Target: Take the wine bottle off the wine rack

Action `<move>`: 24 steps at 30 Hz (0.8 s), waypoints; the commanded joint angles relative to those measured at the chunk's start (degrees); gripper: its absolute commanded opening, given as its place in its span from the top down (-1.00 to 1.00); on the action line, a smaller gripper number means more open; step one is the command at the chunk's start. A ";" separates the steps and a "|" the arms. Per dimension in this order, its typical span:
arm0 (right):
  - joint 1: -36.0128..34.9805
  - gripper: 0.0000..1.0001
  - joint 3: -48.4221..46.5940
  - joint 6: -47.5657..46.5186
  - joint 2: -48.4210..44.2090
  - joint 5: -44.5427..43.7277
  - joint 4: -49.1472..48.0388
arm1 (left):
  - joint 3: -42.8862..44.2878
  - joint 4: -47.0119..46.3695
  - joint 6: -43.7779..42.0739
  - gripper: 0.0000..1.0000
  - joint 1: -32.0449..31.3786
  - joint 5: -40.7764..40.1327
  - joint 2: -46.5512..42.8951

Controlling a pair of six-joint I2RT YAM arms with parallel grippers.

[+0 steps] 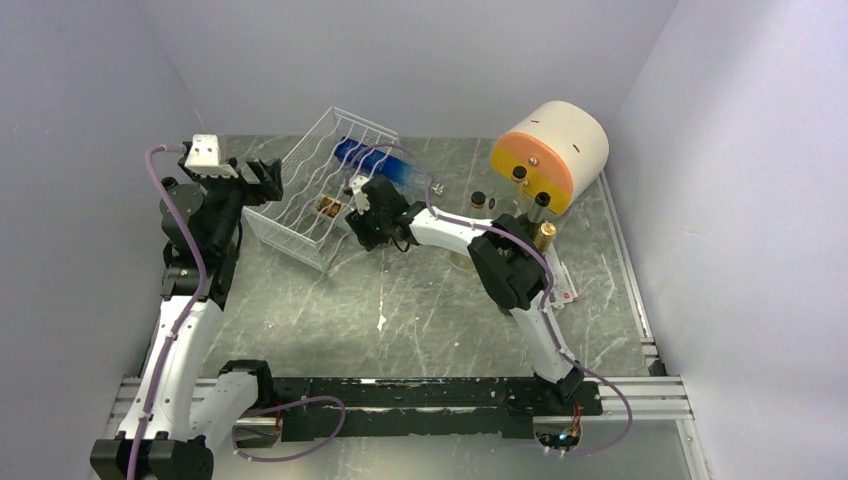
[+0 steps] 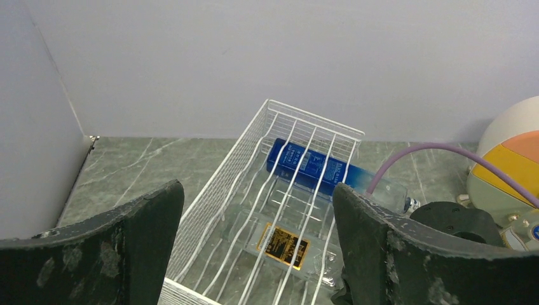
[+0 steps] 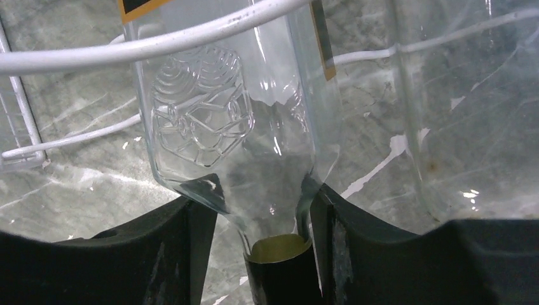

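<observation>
Your right hand (image 3: pixel 262 198) sits low at the rack's right side, its fingers (image 3: pixel 159 254) either side of the bottle's neck (image 3: pixel 278 270). The rack (image 1: pixel 290 190) stands skewed on the worktop (image 1: pixel 420 300) at the back left. The bottle (image 3: pixel 216 101) lies in the rack's wavy wires, toward the nearer end. Its long axis runs across the rack, base toward the left arm, neck poking out of the right-hand side straight into your right hand. So the right arm is the one on it. The left hand (image 1: pixel 262 178) hangs at the rack's left side, wide open and holding nothing. The right hand is part open: one finger looks to be against the neck, but a gap shows between the other finger and the glass. I judge it has no firm hold yet. A rack wire crosses just above the bottle's shoulder, so the pull likely has to follow the long axis, neck first. A blue bottle (image 2: pixel 311 166) lies just beside it, further back.
</observation>
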State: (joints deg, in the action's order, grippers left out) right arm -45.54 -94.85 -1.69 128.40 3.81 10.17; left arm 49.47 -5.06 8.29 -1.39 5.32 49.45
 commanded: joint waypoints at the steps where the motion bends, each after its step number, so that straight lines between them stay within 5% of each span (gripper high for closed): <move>1: -0.06 -0.12 1.78 0.67 -1.50 1.86 -3.65 | 1.16 -1.91 -0.63 -0.81 -0.46 1.43 -0.15; 10: -1.24 0.38 5.30 3.27 -5.94 2.21 -1.83 | 0.97 -2.07 -0.40 -0.80 -0.46 1.80 0.88; 15: -2.14 0.95 13.03 7.47 -13.15 1.25 -2.92 | 1.01 -2.23 0.11 -0.80 -0.46 2.77 1.34; 24: -3.59 1.00 21.34 12.44 -25.61 0.72 5.44 | -0.08 -3.87 -0.01 -0.80 -2.69 4.71 2.65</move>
State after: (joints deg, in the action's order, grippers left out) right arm -48.53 -75.57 7.31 109.80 4.23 13.41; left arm 49.45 -5.80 8.36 -2.20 7.25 51.62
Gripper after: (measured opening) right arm 0.370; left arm 0.895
